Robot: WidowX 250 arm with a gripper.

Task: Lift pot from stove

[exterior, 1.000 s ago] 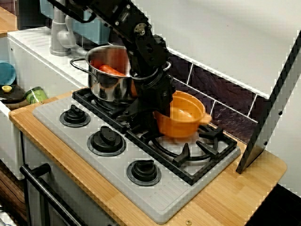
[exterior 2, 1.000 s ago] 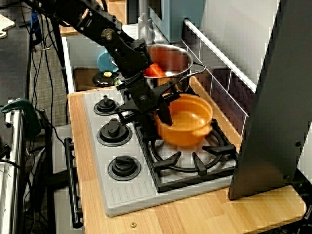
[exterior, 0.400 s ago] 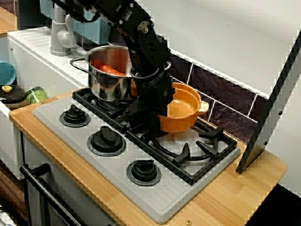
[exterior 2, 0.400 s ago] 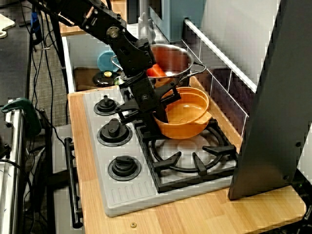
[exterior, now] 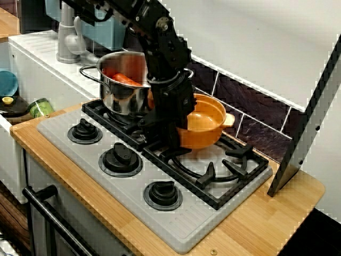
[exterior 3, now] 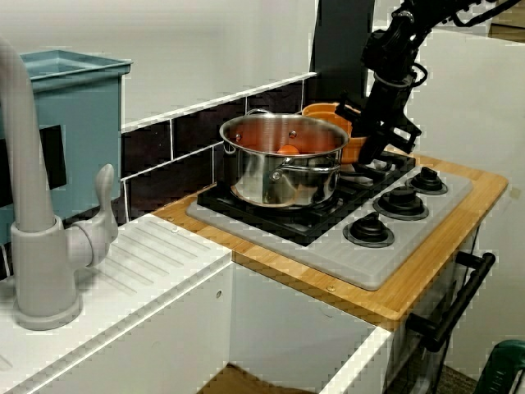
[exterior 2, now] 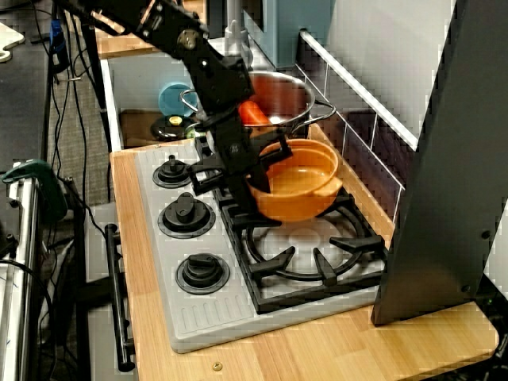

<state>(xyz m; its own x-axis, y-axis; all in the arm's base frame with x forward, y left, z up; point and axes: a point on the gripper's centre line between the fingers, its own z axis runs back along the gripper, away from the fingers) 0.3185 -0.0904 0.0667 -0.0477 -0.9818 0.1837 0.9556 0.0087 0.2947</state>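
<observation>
The black arm was angled steeply downward from the upper left, wrist near vertical. The end effector [exterior: 178, 125] was clamped on the pot [exterior: 205, 128] rim.

No writing, label, brand or number can be read anywhere here, not on the stove [exterior: 160, 213], its knobs [exterior: 162, 194], the pots or the robot arm.

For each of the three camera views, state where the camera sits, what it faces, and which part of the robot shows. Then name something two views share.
Front-corner view: high at the knob side, facing the stove; gripper holds the pot.
End view: high beyond the counter's end, looking along the stove; the arm shows.
Sink-side view: low by the faucet, looking past the steel pot; the arm shows.
All three show both pots.
</observation>
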